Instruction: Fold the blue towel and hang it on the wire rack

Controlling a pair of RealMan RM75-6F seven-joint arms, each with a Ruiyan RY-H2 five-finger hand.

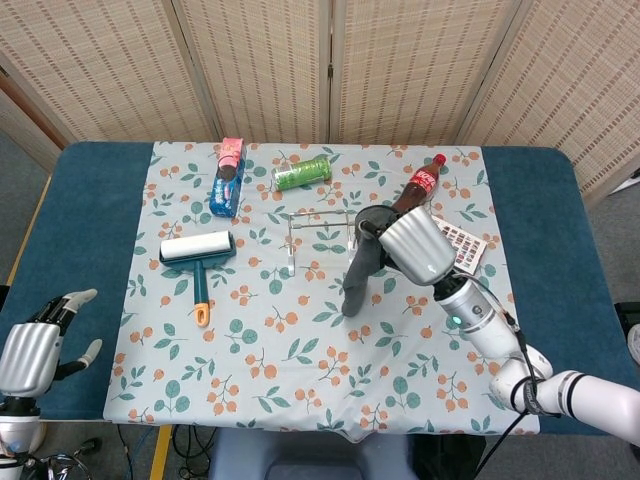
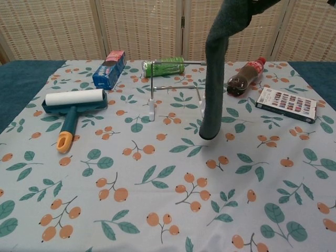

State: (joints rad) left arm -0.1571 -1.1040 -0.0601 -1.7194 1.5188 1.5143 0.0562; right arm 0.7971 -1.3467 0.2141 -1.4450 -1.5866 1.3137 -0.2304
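The dark blue-grey towel [image 1: 358, 270] [image 2: 215, 68] hangs folded in a long strip from my right hand [image 1: 413, 244], which grips its upper end above the table. Its lower end dangles just over the cloth, in front of the right end of the wire rack [image 1: 321, 232] [image 2: 175, 84]. The rack is a thin metal frame on two white feet, standing bare at mid-table. In the chest view the hand itself is cut off by the top edge. My left hand [image 1: 32, 348] hovers low off the table's left front corner, fingers apart and empty.
A lint roller [image 1: 197, 256] lies at the left. A toothpaste box [image 1: 228, 178], a green can [image 1: 302, 172] and a cola bottle [image 1: 414, 192] lie behind the rack. A patterned card box [image 1: 462, 240] sits right of my right hand.
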